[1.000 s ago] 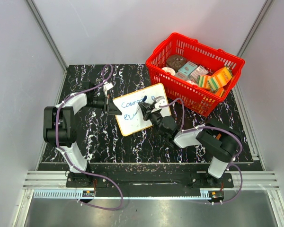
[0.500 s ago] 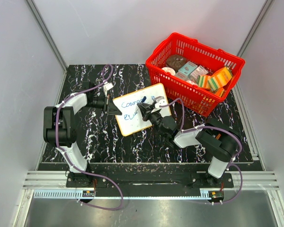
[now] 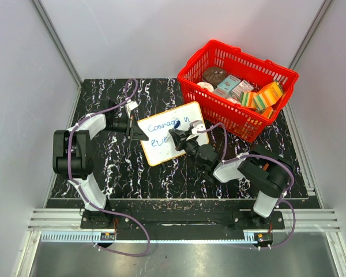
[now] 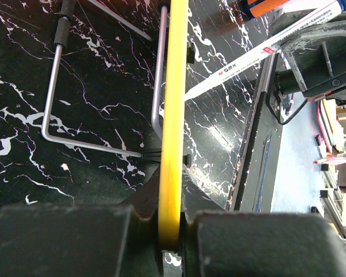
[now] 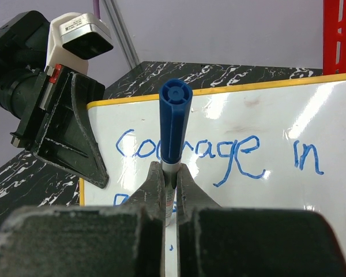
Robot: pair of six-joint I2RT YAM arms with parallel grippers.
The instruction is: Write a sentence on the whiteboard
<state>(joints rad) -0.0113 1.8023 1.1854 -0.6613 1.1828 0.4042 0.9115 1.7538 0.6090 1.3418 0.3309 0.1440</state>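
Now, left to right. Left tool (image 3: 139, 131) reaches in from the left side of the worktop (image 3: 121, 173) and is clenched on the board's (image 3: 161, 149) left edge. In the left wrist view its two pads meet the yellow rim from either side, with the rim edge-on between them (left tool (image 4: 172, 225), board (image 4: 174, 115)). A bent wire rod (image 4: 92, 147) lies on the dark marble just beside that rim.

The board sits mid-worktop, turned at an angle, with its right corner near the basket (image 3: 219, 112). The sentence (image 3: 164, 124) is in blue across the upper part. The right wrist view reads "Courage in" (image 5: 219, 153) on the first line. A second line is started below it at the left (a few letters only, not legible here).

Right tool (image 3: 181, 137) is over the board's middle, its arm coming up from the lower right. It is closed on a marker (image 5: 174, 124), whose blue end stands up between the fingers (right tool (image 5: 170, 179)) in front of the writing. From the left wrist the marker (image 4: 259, 55) shows as a white barrel slanting down toward the board's far face. I cannot tell whether the tip touches.

The red basket stands at the rear right, filled with packets and boxes.
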